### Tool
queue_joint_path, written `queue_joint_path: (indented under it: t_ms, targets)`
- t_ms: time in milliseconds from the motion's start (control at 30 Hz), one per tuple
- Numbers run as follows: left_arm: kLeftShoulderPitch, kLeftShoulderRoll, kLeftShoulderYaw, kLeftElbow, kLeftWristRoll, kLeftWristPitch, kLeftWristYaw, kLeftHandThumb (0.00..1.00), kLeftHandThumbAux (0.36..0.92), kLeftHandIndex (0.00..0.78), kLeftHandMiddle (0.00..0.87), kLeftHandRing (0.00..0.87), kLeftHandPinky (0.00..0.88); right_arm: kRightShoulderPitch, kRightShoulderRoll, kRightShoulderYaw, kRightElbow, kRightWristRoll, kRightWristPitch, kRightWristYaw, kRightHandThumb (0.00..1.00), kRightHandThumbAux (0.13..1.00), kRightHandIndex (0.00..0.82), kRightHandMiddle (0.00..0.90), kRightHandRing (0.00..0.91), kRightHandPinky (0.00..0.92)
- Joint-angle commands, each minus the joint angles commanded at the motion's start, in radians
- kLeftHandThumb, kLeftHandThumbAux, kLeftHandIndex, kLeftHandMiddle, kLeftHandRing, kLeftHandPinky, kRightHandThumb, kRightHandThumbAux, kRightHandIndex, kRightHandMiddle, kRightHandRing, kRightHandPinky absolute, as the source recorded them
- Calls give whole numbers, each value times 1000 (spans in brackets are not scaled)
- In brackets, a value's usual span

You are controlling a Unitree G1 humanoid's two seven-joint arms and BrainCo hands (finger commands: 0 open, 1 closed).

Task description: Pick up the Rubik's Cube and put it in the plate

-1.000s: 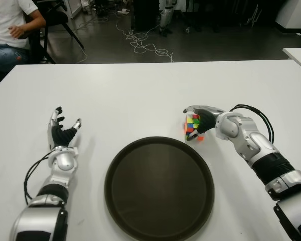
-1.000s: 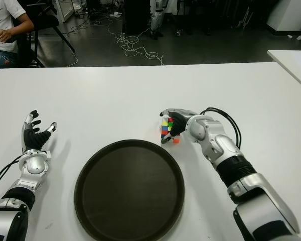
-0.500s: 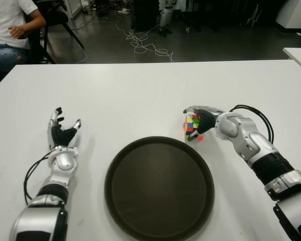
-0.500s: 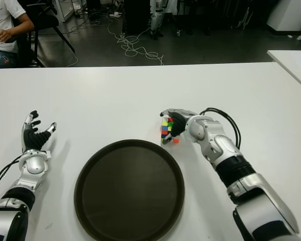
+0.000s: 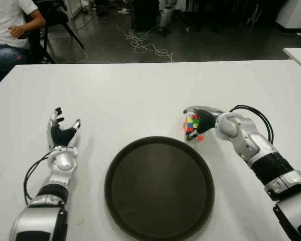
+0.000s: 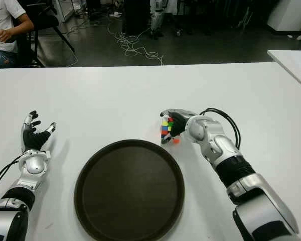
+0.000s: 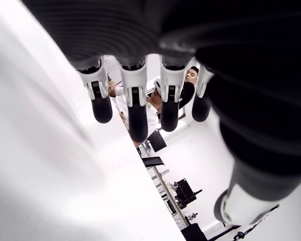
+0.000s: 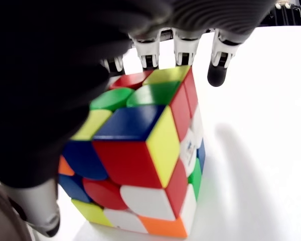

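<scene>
While the scene is viewed from the robot's head: a white table [image 5: 140, 90] is seen with both robot arms stretched over it.
Rubik's Cube [image 5: 191, 126]: it is shown near the middle of the table, just beyond the far right rim of the plate, not yet in it; it still rests on the table.
Right hand [image 5: 203, 120]: it is wrapped over the cube from the right, with fingers [image 8: 183, 47] curled down over the far side and the thumb low at the near side, so the cube is between them but not yet gripped.
Plate [image 5: 159, 188]: a round, dark, shallow dish is set at the near middle of the table, with nothing in it.
Left hand [image 5: 61, 135]: it is shown well to the left of the plate, palm facing right, with fingers [image 7: 133, 108] spread and slightly bent, and nothing is held.
Background: a seated person [image 5: 12, 30] is seen beyond the far left corner of the table, and cables [image 5: 145, 45] are strewn on the dark floor.
</scene>
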Motion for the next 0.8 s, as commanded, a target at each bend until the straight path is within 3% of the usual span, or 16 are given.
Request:
queue_joint_path:
  t_ms: [333,800]
  targets:
    - [1,1,-1,-2,0,4,-3,18,729,102,147,141,119,3,3,-5,4,14,4,10,0,743,2,51,24,0]
    - [2,3,-1,-1,2,-4,-2,13,735,114,153,166,186,8,14,-2,29,20,8,-3,0,711,2,44,15,0]
